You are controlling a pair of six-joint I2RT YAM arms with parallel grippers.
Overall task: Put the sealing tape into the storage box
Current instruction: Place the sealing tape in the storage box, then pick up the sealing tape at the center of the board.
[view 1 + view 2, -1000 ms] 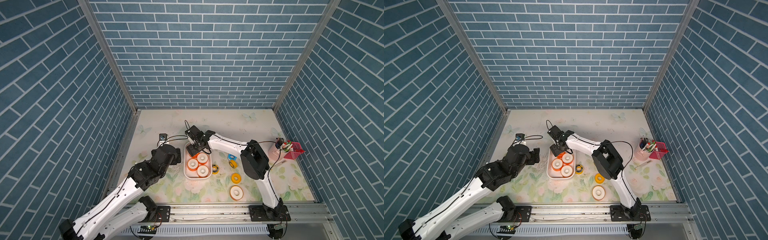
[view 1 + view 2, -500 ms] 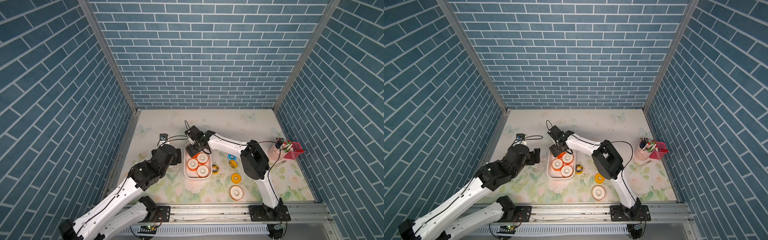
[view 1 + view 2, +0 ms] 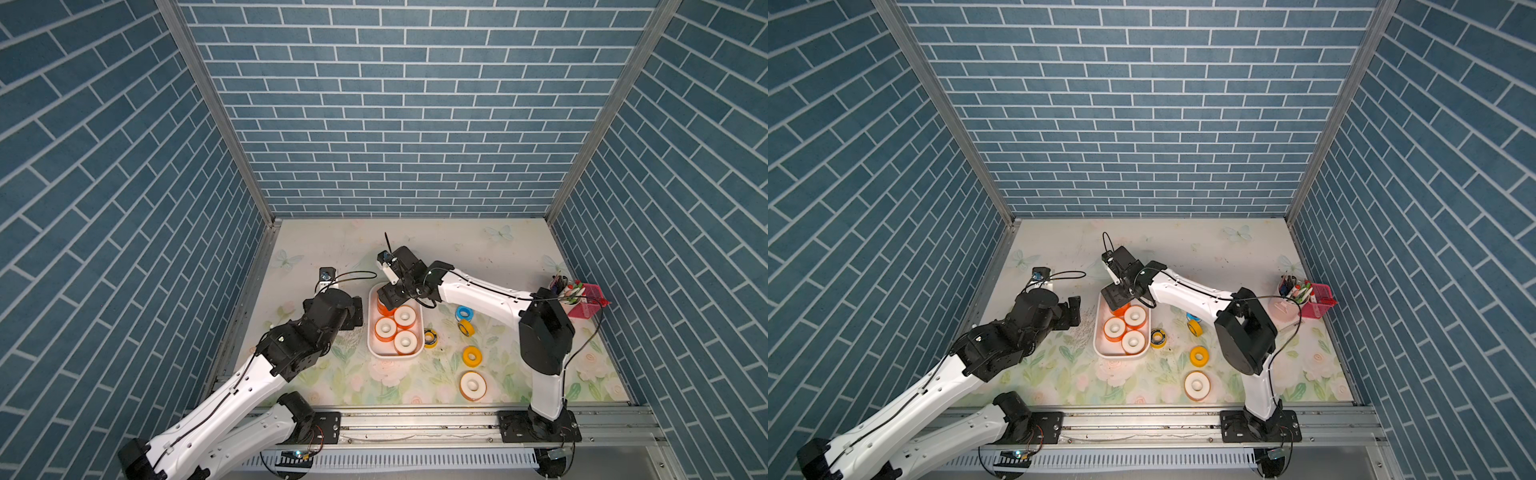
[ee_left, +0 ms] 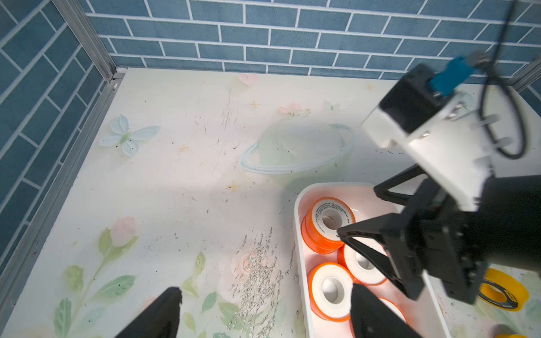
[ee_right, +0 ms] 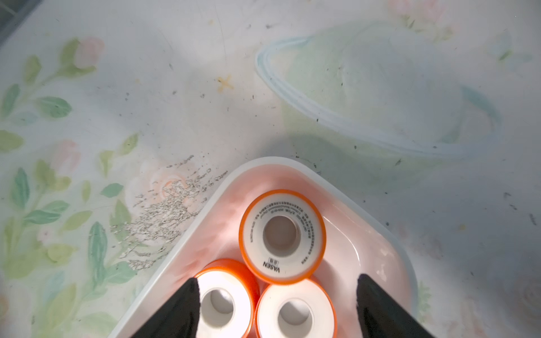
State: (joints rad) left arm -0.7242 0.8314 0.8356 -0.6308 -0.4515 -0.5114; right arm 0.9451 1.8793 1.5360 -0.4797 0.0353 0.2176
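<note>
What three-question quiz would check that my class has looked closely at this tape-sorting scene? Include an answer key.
1. True or false: the right end effector is shut.
2. How many orange tape rolls lie in the storage box? A two, B four, C six.
3. Which tape roll outside the box lies nearest to it?
Key: 1 false, it is open above the box. 2 B. 3 the yellow-and-black tape roll.

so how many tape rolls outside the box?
5: yellow-black roll beside the storage box, blue roll and tilted yellow roll further right, flat yellow roll and orange roll nearer the front rail. Right arm may hide more.
</note>
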